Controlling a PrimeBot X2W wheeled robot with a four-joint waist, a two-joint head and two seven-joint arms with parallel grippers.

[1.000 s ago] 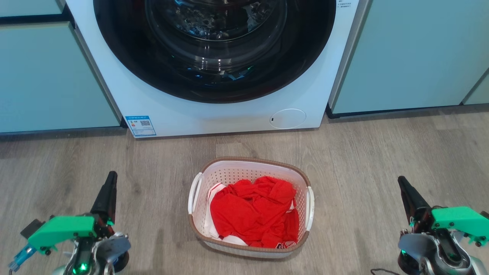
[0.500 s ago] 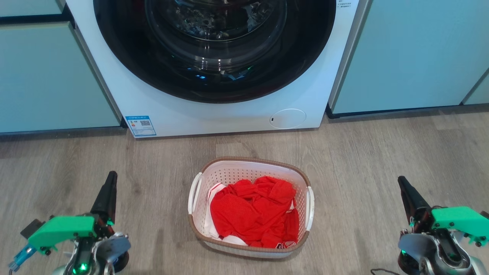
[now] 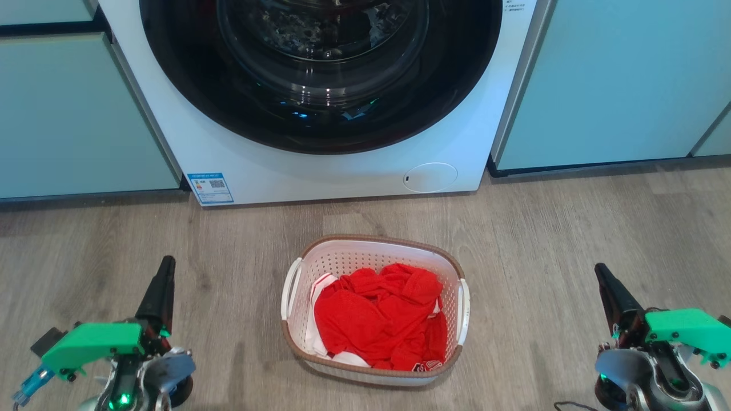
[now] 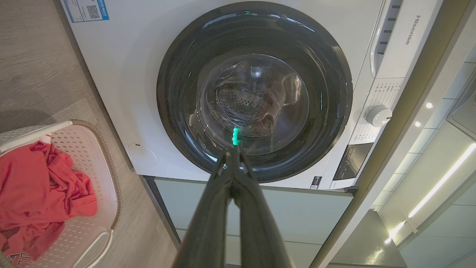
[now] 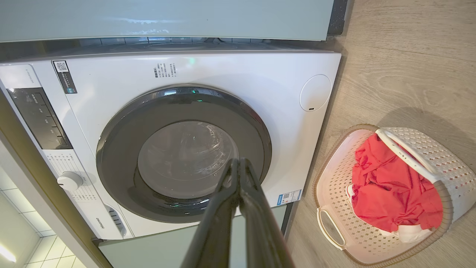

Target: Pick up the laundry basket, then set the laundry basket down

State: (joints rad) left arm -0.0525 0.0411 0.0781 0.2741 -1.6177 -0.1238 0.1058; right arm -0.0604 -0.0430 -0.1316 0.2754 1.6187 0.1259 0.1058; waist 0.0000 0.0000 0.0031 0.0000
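Observation:
The laundry basket (image 3: 365, 254) is small, white and perforated, with a brown woven-look rim and white side handles. It stands on the wood floor before the washing machine, with red clothes (image 3: 380, 314) inside. The basket shows at the left edge of the left wrist view (image 4: 102, 201) and at the right of the right wrist view (image 5: 427, 149). My left gripper (image 3: 167, 262) sits at the lower left, shut and empty, well clear of the basket. My right gripper (image 3: 599, 268) sits at the lower right, also shut and empty. In both wrist views the fingertips meet, left (image 4: 233, 152) and right (image 5: 238, 162).
A white front-loading washing machine (image 3: 320, 171) with a dark round door stands just behind the basket. Pale green cabinet fronts (image 3: 617, 85) flank it on both sides. Open wood floor (image 3: 542, 228) lies around the basket.

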